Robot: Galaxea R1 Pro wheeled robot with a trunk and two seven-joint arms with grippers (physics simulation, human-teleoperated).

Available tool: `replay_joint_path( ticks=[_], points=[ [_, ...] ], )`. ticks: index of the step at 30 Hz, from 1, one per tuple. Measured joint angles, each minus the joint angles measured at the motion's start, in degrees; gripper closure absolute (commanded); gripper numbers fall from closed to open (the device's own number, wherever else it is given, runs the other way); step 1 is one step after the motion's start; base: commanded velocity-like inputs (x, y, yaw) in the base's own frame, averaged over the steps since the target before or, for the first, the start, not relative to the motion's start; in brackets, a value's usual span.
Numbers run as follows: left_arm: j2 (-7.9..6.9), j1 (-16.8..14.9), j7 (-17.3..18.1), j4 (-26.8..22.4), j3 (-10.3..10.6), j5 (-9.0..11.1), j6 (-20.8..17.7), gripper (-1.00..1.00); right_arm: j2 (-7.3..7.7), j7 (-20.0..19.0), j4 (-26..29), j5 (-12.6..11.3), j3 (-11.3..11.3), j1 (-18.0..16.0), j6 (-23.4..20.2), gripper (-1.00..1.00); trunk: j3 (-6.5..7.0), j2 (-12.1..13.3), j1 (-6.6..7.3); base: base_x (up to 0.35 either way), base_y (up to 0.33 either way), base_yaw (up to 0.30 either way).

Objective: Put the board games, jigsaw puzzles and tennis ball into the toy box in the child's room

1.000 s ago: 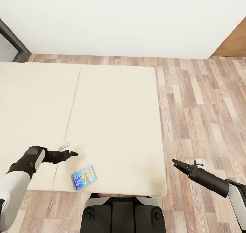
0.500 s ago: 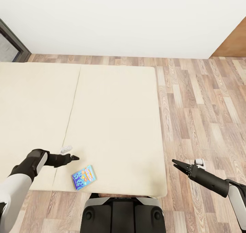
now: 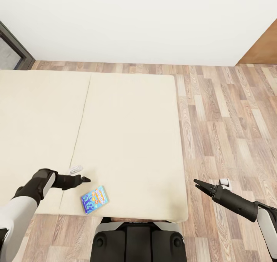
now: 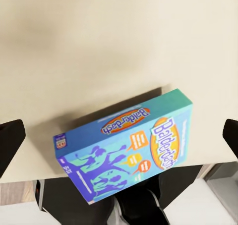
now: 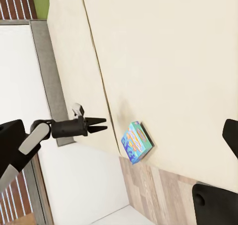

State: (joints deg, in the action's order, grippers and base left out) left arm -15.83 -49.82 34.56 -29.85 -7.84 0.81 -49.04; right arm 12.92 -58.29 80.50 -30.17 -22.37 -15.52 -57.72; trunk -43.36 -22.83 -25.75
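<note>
While the blue game (image 3: 94, 199) is lying flat on the bed (image 3: 127, 139) near its front edge, we are holding our left gripper (image 3: 85, 179) just above and beside it, fingers (image 4: 11, 138) spread wide at either side of the left wrist view, the box (image 4: 126, 148) showing between them. Our right gripper (image 3: 199, 184) is hanging over the wood floor (image 3: 231, 119), just off the bed's right edge, its jaws parted. In the right wrist view, the game (image 5: 138, 141) is sitting close to the mattress corner, just beside the left gripper (image 5: 99, 125).
</note>
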Motion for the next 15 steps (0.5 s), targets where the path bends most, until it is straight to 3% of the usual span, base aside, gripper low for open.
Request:
replay_joint_path(
  ticks=[15],
  points=[
    [0.55,0.01,-0.42,2.91,0.16,-0.01,-0.06,-1.0,0.0,0.0,0.0,0.0,0.0,-0.01,0.0,-1.0,0.0,0.0,0.0,0.0,0.0,0.0]
  ],
)
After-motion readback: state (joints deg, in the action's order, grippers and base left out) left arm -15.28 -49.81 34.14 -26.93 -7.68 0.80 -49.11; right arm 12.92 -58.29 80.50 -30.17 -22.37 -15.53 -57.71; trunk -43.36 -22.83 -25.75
